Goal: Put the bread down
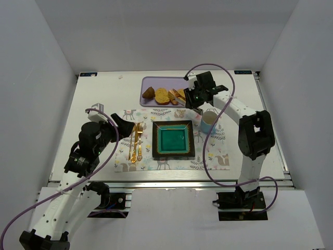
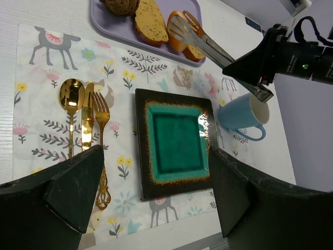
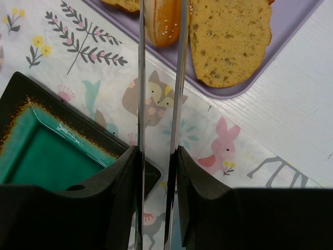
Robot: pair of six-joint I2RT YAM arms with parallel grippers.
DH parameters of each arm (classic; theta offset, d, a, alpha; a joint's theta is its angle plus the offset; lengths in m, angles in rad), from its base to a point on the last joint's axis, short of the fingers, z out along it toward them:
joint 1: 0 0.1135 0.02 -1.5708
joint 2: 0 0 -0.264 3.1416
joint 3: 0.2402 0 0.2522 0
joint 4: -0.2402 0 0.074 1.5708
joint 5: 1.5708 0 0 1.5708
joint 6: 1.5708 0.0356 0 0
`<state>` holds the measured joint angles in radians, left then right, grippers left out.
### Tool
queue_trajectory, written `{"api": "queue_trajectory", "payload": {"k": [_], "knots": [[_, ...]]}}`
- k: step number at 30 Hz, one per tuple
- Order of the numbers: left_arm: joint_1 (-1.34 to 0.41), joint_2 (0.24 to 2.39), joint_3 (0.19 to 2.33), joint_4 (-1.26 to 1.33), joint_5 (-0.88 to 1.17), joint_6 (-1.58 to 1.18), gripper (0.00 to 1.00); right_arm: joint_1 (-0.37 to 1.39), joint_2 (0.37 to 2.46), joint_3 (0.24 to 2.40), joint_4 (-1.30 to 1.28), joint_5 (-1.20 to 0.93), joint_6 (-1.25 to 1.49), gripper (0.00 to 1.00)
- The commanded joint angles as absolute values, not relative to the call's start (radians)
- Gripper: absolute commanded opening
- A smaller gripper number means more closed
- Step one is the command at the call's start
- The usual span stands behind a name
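Golden oval bread slices [image 3: 229, 41] and a small orange-red roll [image 3: 162, 23] lay on the lavender plastic tray [image 3: 291, 23], not yet placed.
The right gripper [image 3: 157, 161] clenched slim metal tongs [image 3: 141, 94], whose arms framed the roll, apparently to pinch it. The left gripper [image 1: 126, 126] hung open aside, leaving the teal square plate [image 1: 155, 140] reachable.

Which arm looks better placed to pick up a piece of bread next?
The right. The right gripper is shut on metal tongs that reach over the bread on the purple tray. The left gripper is open and empty, near the gold cutlery.
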<state>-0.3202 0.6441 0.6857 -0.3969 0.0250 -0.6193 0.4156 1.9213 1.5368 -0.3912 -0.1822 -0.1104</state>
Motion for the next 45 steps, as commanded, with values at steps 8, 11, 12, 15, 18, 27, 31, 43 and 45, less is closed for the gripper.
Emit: {"api": "queue_trajectory", "payload": {"k": [8, 11, 12, 15, 18, 27, 31, 43, 45], "knots": [[-0.321, 0.637, 0.716, -0.403, 0.015, -0.623, 0.91, 0.419, 1.746, 1.569, -0.374, -0.236, -0.136, 0.23], [-0.319, 0.635, 0.712, -0.4, 0.014, -0.624, 0.91, 0.422, 1.7, 1.54, -0.435, -0.294, -0.181, 0.22], [-0.319, 0.635, 0.712, -0.399, 0.014, -0.626, 0.91, 0.423, 1.689, 1.526, -0.452, -0.332, -0.195, 0.22], [-0.319, 0.634, 0.704, -0.393, 0.017, -0.627, 0.91, 0.455, 1.637, 1.441, -0.536, -0.357, -0.29, 0.2], [-0.321, 0.632, 0.701, -0.391, 0.02, -0.627, 0.91, 0.5, 1.56, 1.297, -0.538, -0.338, -0.359, 0.2], [-0.319, 0.635, 0.698, -0.39, 0.031, -0.626, 0.91, 0.64, 1.437, 1.103, -0.491, -0.232, -0.4, 0.25], [-0.319, 0.626, 0.701, -0.402, 0.023, -0.627, 0.91, 0.647, 1.451, 1.115, -0.511, -0.221, -0.429, 0.43], [-0.321, 0.595, 0.69, -0.416, 0.015, -0.638, 0.91, 0.647, 1.393, 1.129, -0.522, -0.297, -0.443, 0.53], [-0.319, 0.603, 0.693, -0.411, 0.017, -0.635, 0.91, 0.647, 1.372, 1.131, -0.522, -0.321, -0.448, 0.54]]}}
